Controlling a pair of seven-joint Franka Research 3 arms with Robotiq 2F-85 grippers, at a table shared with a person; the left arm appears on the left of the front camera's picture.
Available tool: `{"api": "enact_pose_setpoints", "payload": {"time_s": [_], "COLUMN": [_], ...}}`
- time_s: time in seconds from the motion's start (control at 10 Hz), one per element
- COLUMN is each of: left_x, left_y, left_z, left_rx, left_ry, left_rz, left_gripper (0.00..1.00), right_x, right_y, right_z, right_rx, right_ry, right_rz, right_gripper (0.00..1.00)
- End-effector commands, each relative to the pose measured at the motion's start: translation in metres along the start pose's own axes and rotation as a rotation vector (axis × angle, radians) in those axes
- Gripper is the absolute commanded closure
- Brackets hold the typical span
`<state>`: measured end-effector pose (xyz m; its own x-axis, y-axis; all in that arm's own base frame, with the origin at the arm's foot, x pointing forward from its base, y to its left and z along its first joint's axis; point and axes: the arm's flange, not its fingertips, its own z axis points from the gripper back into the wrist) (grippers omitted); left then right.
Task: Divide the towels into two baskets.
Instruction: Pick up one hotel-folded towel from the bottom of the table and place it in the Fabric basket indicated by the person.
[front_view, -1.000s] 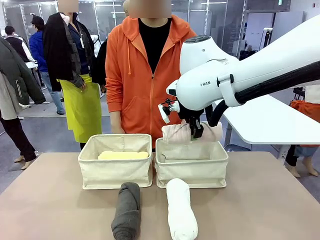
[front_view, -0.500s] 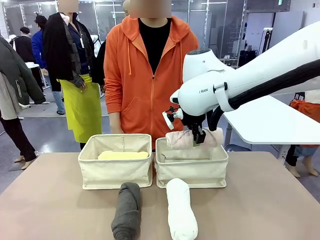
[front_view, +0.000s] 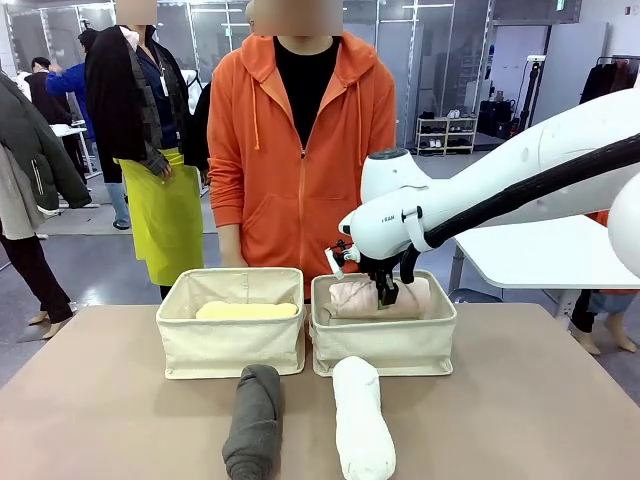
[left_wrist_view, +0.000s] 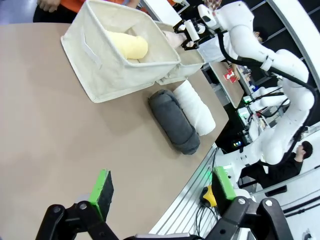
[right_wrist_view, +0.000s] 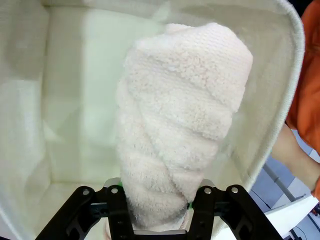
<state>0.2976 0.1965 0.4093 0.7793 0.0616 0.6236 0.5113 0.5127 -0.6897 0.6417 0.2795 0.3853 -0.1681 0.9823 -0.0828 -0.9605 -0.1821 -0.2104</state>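
My right gripper (front_view: 385, 292) is shut on the light pink towel (front_view: 375, 298), holding it lengthwise just inside the top of the right basket (front_view: 385, 340). From the right wrist, the pink towel (right_wrist_view: 182, 135) rises between my fingers over the basket's pale floor (right_wrist_view: 75, 125). The pale yellow towel (front_view: 247, 311) lies in the left basket (front_view: 230, 340). On the table in front of the baskets lie the dark grey towel (front_view: 254, 420) and the white towel (front_view: 362, 418). My left gripper (left_wrist_view: 160, 190) hangs open above the bare table, far from the baskets (left_wrist_view: 120, 55).
A person in an orange hoodie (front_view: 300, 150) stands right behind the baskets at the far table edge. More people stand at the back left. A white table (front_view: 540, 245) sits behind on the right. The brown tabletop (front_view: 110, 420) is free on both sides.
My right gripper has come down with the pink towel from above the right basket's rim into the basket's opening. The other towels have not moved.
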Motion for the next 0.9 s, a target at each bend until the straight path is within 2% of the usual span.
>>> {"api": "enact_pose_setpoints", "payload": {"time_s": [0.0, 0.1, 0.2, 0.3, 0.4, 0.5, 0.8], "left_x": [-0.0005, -0.0005, -0.0005, -0.0005, -0.0005, -0.0005, -0.0005], "left_y": [-0.0016, -0.0016, -0.0016, -0.0016, -0.0016, -0.0016, -0.0016], "left_z": [0.0029, 0.0029, 0.0029, 0.0029, 0.0029, 0.0029, 0.0029], "left_rx": [-0.014, -0.014, -0.014, -0.014, -0.014, -0.014, -0.014], "left_ry": [-0.011, -0.011, -0.011, -0.011, -0.011, -0.011, -0.011], "left_rz": [-0.015, -0.015, -0.015, -0.015, -0.015, -0.015, -0.015], "left_gripper": [0.00, 0.00, 0.00, 0.00, 0.00, 0.00, 0.00], "right_x": [0.0018, 0.0002, -0.0008, -0.0017, -0.0017, -0.0003, 0.0011], "right_y": [-0.0051, -0.0079, -0.0083, -0.0083, -0.0083, -0.0072, -0.0059], "right_z": [0.0014, -0.0021, -0.0042, -0.0046, -0.0057, -0.0052, -0.0016], "right_rx": [0.004, 0.007, 0.012, 0.014, 0.021, 0.021, 0.016], "right_ry": [-0.002, -0.009, -0.016, -0.018, -0.022, -0.022, -0.021], "right_rz": [0.000, -0.009, -0.011, -0.017, -0.016, -0.013, -0.016], "right_gripper": [0.63, 0.63, 0.56, 0.33, 0.24, 0.01, 0.00]}}
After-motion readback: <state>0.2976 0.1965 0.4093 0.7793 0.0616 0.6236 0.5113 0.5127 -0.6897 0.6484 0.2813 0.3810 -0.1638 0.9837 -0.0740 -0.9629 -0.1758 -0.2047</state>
